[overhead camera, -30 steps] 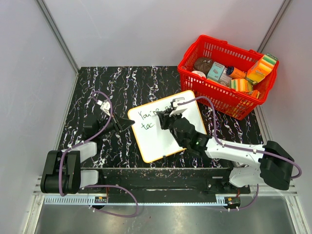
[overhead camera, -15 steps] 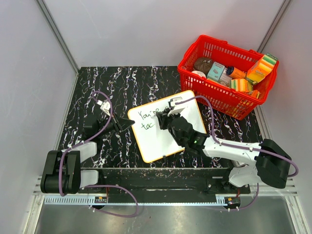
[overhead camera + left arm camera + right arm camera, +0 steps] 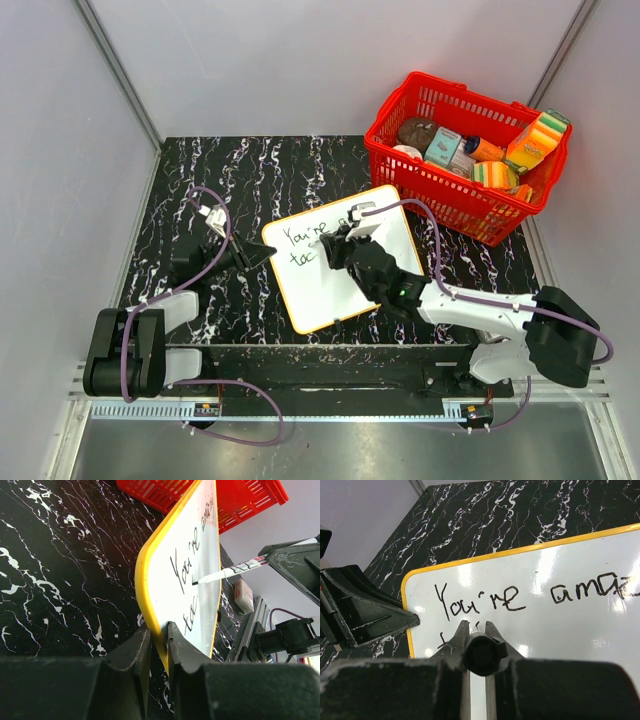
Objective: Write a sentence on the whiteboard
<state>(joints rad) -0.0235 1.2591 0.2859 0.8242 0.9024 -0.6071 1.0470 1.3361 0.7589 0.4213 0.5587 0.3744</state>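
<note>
The whiteboard [image 3: 340, 290] is held up above the black marbled table, white with a yellow rim, with "You're amaz" and "toc" written in black. It also shows in the left wrist view [image 3: 197, 580] and the right wrist view [image 3: 545, 630]. My left gripper [image 3: 262, 257] is shut on the board's left rim [image 3: 150, 610]. My right gripper [image 3: 326, 248] is shut on a marker [image 3: 479, 652], held over the board's upper middle. In the left wrist view the marker [image 3: 240, 567] points its tip at the board between the two lines of writing.
A red basket [image 3: 468, 160] with several grocery items stands at the back right, close to the board's far corner. Grey walls enclose the table on three sides. The metal rail with the arm bases runs along the near edge.
My right gripper with the marker has moved down a little over the board, toward the second line of writing. The left gripper and the board have not moved.
</note>
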